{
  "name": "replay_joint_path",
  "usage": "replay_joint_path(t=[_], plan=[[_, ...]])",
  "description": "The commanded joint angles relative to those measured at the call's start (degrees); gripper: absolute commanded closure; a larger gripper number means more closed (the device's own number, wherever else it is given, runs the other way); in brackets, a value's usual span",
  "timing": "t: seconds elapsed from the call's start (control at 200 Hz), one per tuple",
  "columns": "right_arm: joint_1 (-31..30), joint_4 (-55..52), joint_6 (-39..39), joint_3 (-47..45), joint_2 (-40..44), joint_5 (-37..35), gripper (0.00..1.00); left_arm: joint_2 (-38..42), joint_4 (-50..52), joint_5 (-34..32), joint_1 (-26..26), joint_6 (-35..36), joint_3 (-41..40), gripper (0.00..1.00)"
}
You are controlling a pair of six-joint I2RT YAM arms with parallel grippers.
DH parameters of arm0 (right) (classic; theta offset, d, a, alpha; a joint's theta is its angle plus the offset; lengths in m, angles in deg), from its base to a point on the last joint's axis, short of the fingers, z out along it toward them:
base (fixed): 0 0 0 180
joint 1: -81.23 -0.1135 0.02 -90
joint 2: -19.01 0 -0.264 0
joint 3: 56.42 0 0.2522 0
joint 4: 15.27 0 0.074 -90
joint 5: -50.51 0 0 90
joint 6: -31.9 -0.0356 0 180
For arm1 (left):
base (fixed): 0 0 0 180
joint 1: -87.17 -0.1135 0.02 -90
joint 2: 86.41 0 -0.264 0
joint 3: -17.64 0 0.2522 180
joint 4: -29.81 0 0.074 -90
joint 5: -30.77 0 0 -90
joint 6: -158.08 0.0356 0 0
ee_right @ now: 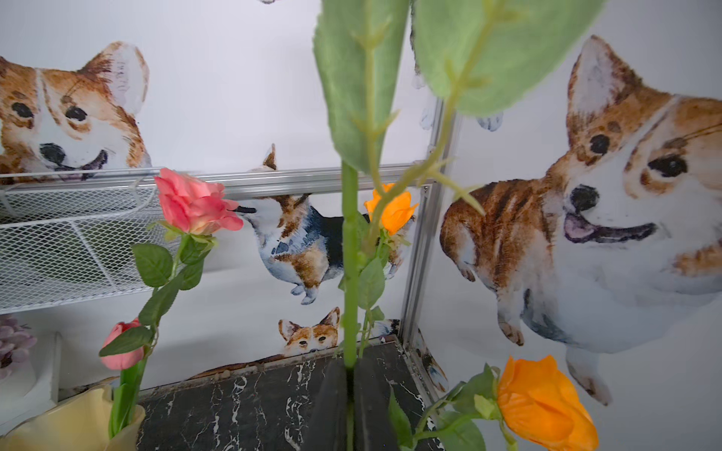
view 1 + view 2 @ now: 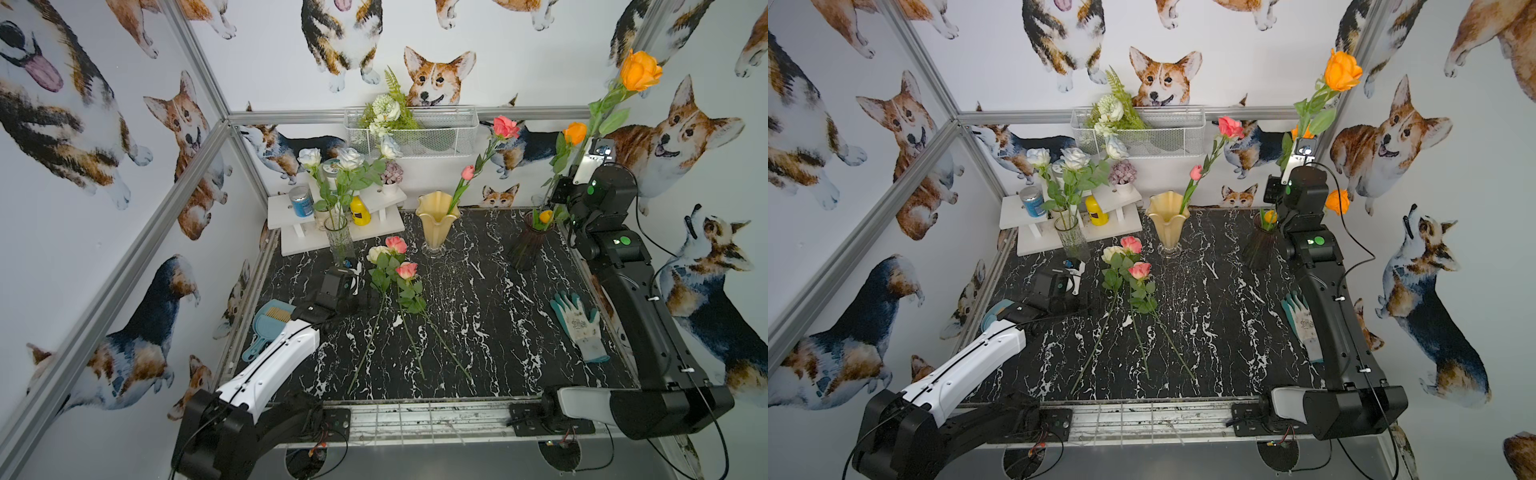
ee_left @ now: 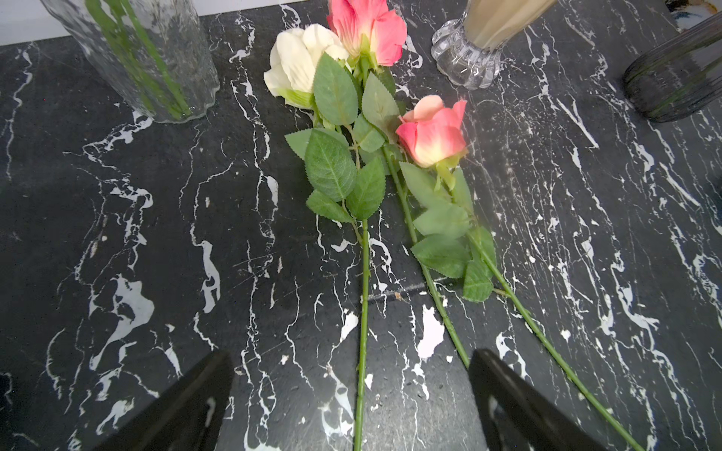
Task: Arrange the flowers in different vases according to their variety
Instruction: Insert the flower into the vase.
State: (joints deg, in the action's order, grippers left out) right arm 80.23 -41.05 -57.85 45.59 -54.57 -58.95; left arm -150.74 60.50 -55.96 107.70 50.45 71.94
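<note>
Right gripper (image 1: 350,369) clamps orange rose (image 1: 350,250); left gripper (image 3: 349,357) agape.

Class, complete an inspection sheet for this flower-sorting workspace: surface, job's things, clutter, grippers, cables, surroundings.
Surface: black, white-veined marble-look tabletop.
Job's things: clear glass cylinder vase holds white roses; creamy-yellow wavy-rimmed vase holds pink flowers; dark purple ribbed vase holds orange flowers; one cream rose and two pink roses lie on the tabletop.
Clutter: green-and-white work glove; blue dustpan; white stepped shelf with silver-lidded blue can and yellow bottle; white wire basket.
Grippers: left gripper open near the lying roses; right gripper shut on tall orange rose stem.
Cables: black cable loops by the right arm's base.
Surroundings: corgi-print walls, aluminium frame.
</note>
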Motion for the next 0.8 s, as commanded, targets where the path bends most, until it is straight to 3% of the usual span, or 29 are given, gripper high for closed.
replay_joint_path(t=[0.0,0.28,0.796], plan=[[2.02,2.7,0.47,0.3,-0.03,0.11,1.0,-0.26,-0.21,0.07,0.0,0.66,0.51,0.0],[5.22,6.65,1.15,-1.4,-1.97,-0.26,1.0,-0.79,-0.32,0.05,0.03,0.75,0.51,0.0],[5.55,27.65,2.53,-7.04,-10.55,-4.39,1.0,-0.86,-0.05,-0.89,-0.04,0.75,0.51,0.0]])
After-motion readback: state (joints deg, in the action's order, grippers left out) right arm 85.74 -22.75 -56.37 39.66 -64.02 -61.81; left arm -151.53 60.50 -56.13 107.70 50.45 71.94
